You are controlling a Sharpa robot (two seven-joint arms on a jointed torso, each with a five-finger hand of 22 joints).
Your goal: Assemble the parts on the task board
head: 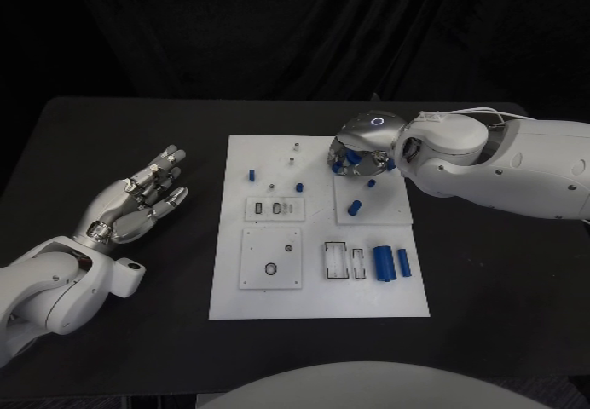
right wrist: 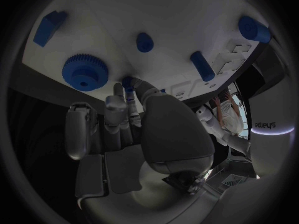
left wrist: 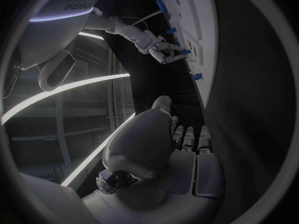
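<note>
Black table [head: 135, 128] left of the task board [head: 320, 302] is bare apart from the left hand [head: 138, 200], which lies flat w/ fingers apart, well clear of the board edge — room to pass around it. Right hand [head: 359, 153] hangs over the board's far right part, fingers down among blue parts; it blocks approach there. In the right wrist view a blue gear [right wrist: 84, 71] sits just beside its fingers [right wrist: 115, 112], w/ a peg [right wrist: 144, 42] and a longer pin [right wrist: 202, 65] near — tight gaps. Near edge of board: two blue cylinders [head: 391, 262] stand side by side right of the slots; the front-left strip is bare. Table right of the board, under the right arm, is open.
</note>
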